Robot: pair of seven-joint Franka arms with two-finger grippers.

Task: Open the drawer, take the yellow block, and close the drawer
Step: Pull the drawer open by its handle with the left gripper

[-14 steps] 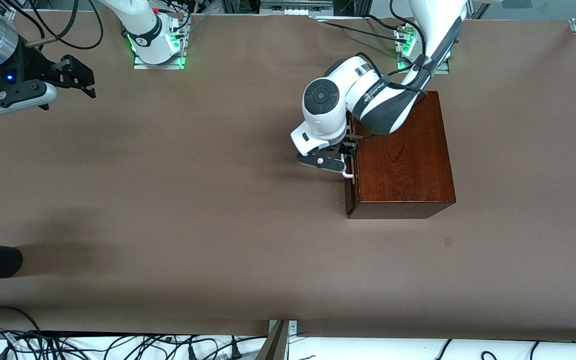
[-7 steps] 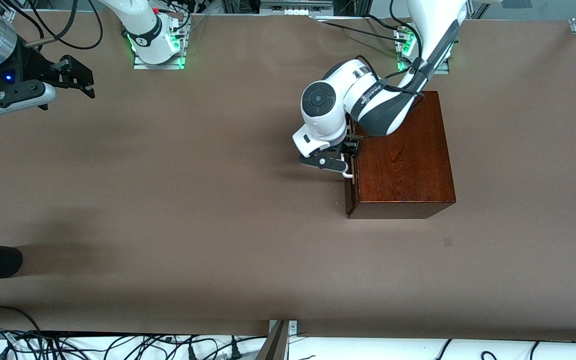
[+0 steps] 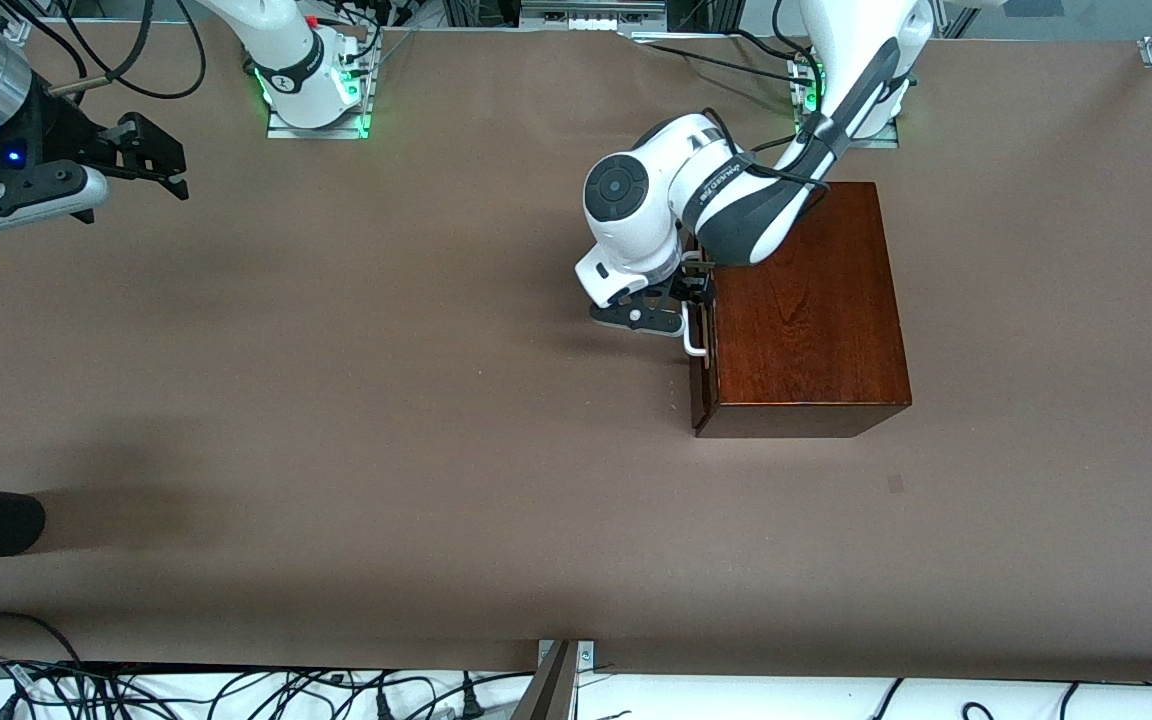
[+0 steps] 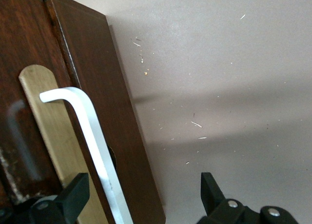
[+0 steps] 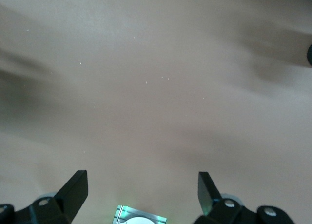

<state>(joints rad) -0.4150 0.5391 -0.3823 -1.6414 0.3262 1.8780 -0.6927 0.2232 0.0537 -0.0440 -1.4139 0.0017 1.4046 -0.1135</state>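
Two arms: the left gripper (image 4: pixel 141 194) straddles the drawer's (image 3: pixel 702 345) white handle (image 4: pixel 92 151) lengthwise, jaws open, holding nothing; the right gripper (image 3: pixel 151 150) waits open near the desk's (image 3: pixel 386 400) corner.

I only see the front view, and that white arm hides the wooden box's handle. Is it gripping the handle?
Observer: Not yet. In the left wrist view the left gripper has its jaws open, with the white handle between them, not clamped.
Operator: What is the handle fixed to?
Observer: A brass-coloured plate on the dark front of the drawer.
Operator: And the other arm, off at the edge?
Observer: It waits. The right wrist view shows the right gripper with jaws open over the brown table, holding nothing.
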